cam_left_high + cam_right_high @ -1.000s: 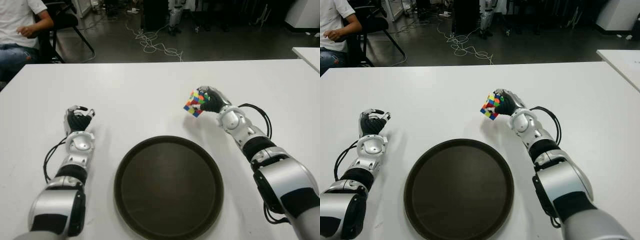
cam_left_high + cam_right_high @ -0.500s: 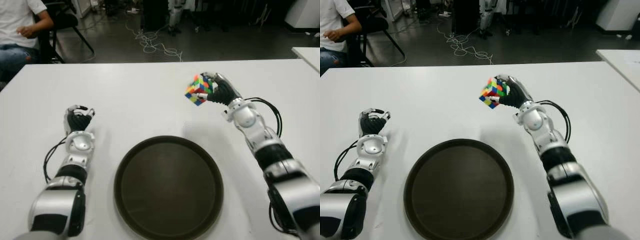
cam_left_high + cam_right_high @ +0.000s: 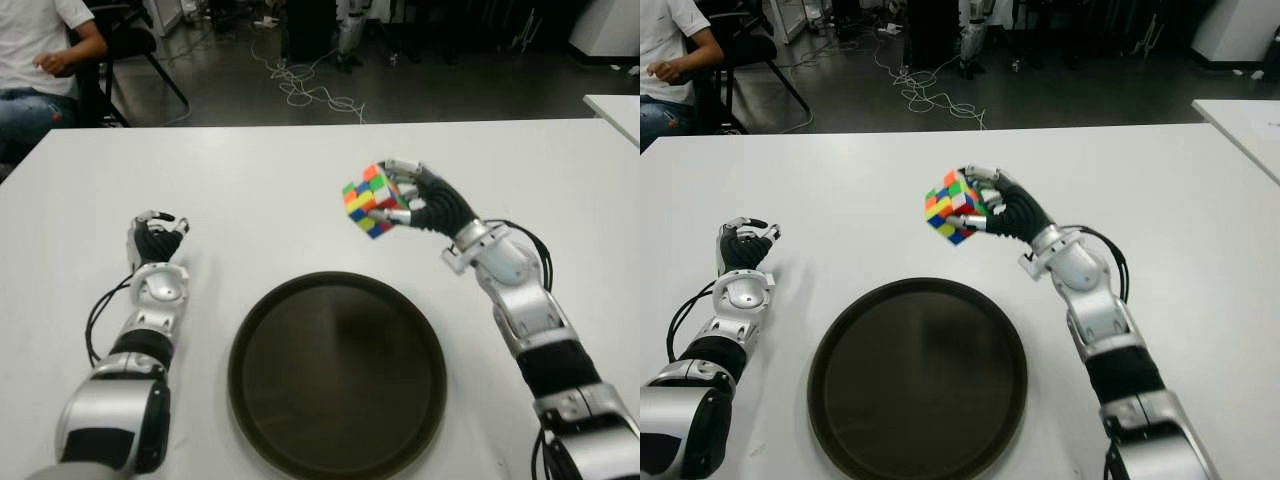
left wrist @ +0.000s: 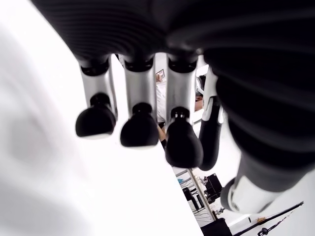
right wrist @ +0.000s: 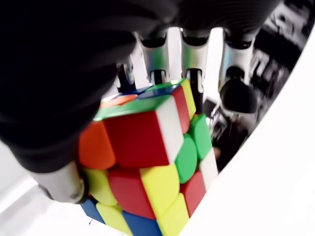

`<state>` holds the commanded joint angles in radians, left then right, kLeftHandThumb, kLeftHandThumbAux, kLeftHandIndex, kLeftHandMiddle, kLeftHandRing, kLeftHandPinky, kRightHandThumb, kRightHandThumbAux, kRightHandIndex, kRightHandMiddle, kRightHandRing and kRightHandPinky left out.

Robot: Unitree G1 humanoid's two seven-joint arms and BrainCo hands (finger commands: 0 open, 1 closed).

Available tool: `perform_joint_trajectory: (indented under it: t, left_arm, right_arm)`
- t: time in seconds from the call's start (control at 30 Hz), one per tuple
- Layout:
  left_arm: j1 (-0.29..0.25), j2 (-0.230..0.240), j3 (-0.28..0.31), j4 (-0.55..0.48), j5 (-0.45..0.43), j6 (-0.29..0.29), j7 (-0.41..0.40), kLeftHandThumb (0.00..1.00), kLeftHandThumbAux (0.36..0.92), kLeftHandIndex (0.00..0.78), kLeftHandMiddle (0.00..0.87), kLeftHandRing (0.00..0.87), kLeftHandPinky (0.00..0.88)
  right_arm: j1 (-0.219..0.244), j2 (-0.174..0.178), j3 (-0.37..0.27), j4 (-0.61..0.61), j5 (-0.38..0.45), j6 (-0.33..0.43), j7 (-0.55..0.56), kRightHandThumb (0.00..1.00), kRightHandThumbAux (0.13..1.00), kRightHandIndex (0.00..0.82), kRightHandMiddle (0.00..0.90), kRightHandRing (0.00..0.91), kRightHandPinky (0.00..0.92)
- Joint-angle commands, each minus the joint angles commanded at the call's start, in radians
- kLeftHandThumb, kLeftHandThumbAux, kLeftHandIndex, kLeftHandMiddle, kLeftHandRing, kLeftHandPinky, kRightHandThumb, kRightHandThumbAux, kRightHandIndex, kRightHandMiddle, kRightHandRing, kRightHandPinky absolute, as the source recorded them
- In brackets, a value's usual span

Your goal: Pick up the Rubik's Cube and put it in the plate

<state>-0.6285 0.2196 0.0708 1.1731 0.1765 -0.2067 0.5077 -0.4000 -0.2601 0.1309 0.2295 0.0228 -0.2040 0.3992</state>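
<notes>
My right hand (image 3: 405, 199) is shut on the Rubik's Cube (image 3: 366, 200), a scrambled multicoloured cube held in the air above the white table (image 3: 300, 170), just beyond the far rim of the plate (image 3: 337, 372). The plate is a round dark brown tray near the table's front, with nothing in it. In the right wrist view the cube (image 5: 147, 157) fills the palm with the fingers (image 5: 192, 59) wrapped over it. My left hand (image 3: 155, 240) shows at the left of the plate, fingers curled and holding nothing.
A person in a white shirt (image 3: 40, 40) sits on a chair past the table's far left corner. Cables (image 3: 310, 90) lie on the dark floor behind the table. Another white table's corner (image 3: 615, 108) shows at the right.
My right hand has carried the cube leftward and nearer, from farther back on the right to just beyond the plate's far rim. The left hand has not moved.
</notes>
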Motion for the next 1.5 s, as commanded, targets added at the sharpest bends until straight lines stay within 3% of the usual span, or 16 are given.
perform_joint_trajectory:
  t: [0.73,1.03,1.27,1.5]
  left_arm:
    - [0.002,0.003,0.004,-0.002,-0.006,-0.009,-0.023,0.711,0.704,0.442,0.816,0.818,0.810]
    - [0.002,0.002,0.003,-0.007,-0.006,-0.004,-0.026,0.711,0.704,0.442,0.818,0.817,0.802]
    - [0.005,0.003,-0.002,-0.010,0.000,-0.012,-0.021,0.711,0.704,0.442,0.814,0.815,0.805]
    - [0.005,0.003,-0.001,-0.011,-0.001,-0.013,-0.016,0.711,0.704,0.442,0.814,0.815,0.809]
  right_arm:
    - [0.006,-0.027,0.014,0.016,-0.045,-0.020,0.041,0.701,0.716,0.442,0.827,0.840,0.831]
    - [-0.006,-0.085,0.070,0.006,-0.097,0.008,0.142,0.702,0.717,0.441,0.821,0.833,0.821]
    - [-0.005,-0.123,0.118,-0.045,-0.085,0.059,0.274,0.698,0.719,0.439,0.811,0.816,0.803]
    - [-0.001,-0.141,0.144,-0.084,-0.110,0.083,0.320,0.697,0.720,0.439,0.814,0.815,0.811]
